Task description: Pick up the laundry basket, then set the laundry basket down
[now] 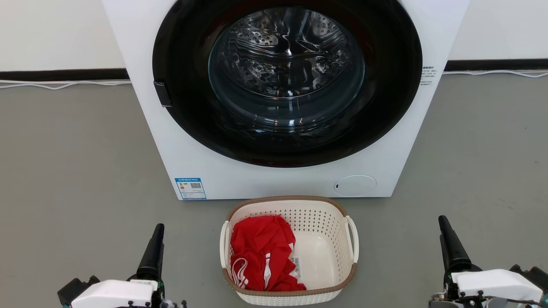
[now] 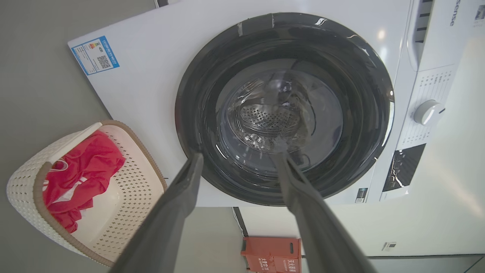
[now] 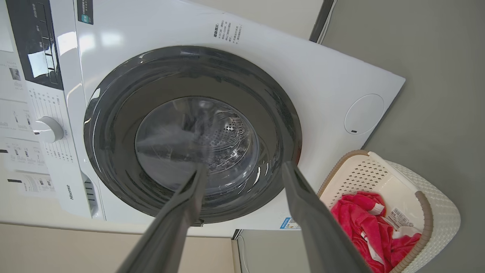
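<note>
On the grey floor [image 1: 68,162], just in front of the washer [image 1: 180,141], we see the basket [image 1: 314,216] standing upright with its mouth up. It sits between the left gripper [image 1: 159,227] and the right gripper [image 1: 442,220], well apart from both.

Its two white handles [image 1: 352,239] are on its left and right sides, so the handle-to-handle axis runs across the scene, parallel to the washer's front. One plain side faces the washer and the other faces us. The basket looks a little wider left to right than near to far, but from this steep angle we cannot be sure. Its far rim lies just beside the washer's foot, and we cannot tell whether they touch.

A red cloth [image 1: 261,252] with white stripes fills the left half of the basket. The right half shows bare bottom.

In each wrist view we see that gripper's jaws standing wide, with nothing between them. Both grippers point toward the washer.

The washer is white, with a dark round door [image 1: 287,81] through whose glass we see the steel drum. A blue label [image 1: 190,188] sits at its lower left corner.

Behind it a white wall [image 1: 55,30] meets the floor at a black skirting [image 1: 64,75], and a white cable [image 1: 64,85] runs along it. In the left wrist view a red crate [image 2: 271,254] sits by the wall.
</note>
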Available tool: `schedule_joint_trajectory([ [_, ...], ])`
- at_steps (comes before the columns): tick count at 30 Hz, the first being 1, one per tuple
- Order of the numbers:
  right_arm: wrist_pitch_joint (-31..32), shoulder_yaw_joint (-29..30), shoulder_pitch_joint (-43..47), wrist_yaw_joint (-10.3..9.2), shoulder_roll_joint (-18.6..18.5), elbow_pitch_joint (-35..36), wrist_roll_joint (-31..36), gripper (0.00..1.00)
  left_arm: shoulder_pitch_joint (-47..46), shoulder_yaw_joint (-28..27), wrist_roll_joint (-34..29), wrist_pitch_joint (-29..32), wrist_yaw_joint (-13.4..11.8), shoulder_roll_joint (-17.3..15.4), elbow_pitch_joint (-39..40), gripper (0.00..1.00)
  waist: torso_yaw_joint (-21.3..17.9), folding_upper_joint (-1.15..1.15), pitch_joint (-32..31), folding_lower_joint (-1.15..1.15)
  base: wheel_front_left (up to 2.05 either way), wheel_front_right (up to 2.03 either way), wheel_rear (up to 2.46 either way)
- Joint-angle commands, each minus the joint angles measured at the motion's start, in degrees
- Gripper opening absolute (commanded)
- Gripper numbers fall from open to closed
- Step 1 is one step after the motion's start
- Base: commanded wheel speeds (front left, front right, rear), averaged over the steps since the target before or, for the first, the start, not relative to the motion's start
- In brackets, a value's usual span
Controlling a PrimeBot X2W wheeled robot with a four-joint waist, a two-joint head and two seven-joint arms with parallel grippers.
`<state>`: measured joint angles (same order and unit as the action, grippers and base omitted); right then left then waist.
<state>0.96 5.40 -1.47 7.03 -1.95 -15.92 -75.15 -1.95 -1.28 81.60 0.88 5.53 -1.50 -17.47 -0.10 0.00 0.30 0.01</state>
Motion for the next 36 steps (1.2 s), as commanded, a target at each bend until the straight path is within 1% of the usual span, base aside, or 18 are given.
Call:
schedule_joint_trajectory([
  [1, -0.9, -0.5, -1.5, 0.15, -0.5, 2.0, 2.1, 1.0, -1.0, 0.0, -1.5, -0.6, -0.2, -0.4, 1.9, 1.0, 0.0, 0.0, 0.0, -0.01, 0.0, 0.0, 0.0],
  [13, -2.9, -1.3, -1.5, 0.19, -0.6, 3.6, 15.2, 1.0, -0.9, 0.9, -10.2, -2.6, -1.2, -0.6, 2.3, 1.0, -0.2, 0.0, 0.0, -0.01, 0.0, 0.0, 0.0],
  [22, -4.4, -2.0, -1.5, 0.22, -0.7, 4.2, 25.1, 1.0, -0.8, 1.6, -18.3, -4.2, -2.7, -0.7, 2.2, 1.0, -0.3, 0.0, 0.1, -0.01, 0.0, 0.0, 0.0],
  [33, -6.3, -2.8, -1.6, 0.26, -0.9, 3.7, 34.7, 1.0, -0.4, 2.4, -28.5, -6.0, -4.3, -0.8, 2.3, 1.0, -0.5, 0.0, 0.0, -0.01, 0.0, 0.0, 0.0],
  [36, -6.6, -2.8, -1.5, 0.27, -0.9, 3.4, 36.3, 1.0, -0.2, 2.4, -29.7, -6.4, -4.5, -0.8, 2.3, 1.0, -0.5, 0.0, -0.1, -0.01, 0.0, 0.0, 0.0],
])
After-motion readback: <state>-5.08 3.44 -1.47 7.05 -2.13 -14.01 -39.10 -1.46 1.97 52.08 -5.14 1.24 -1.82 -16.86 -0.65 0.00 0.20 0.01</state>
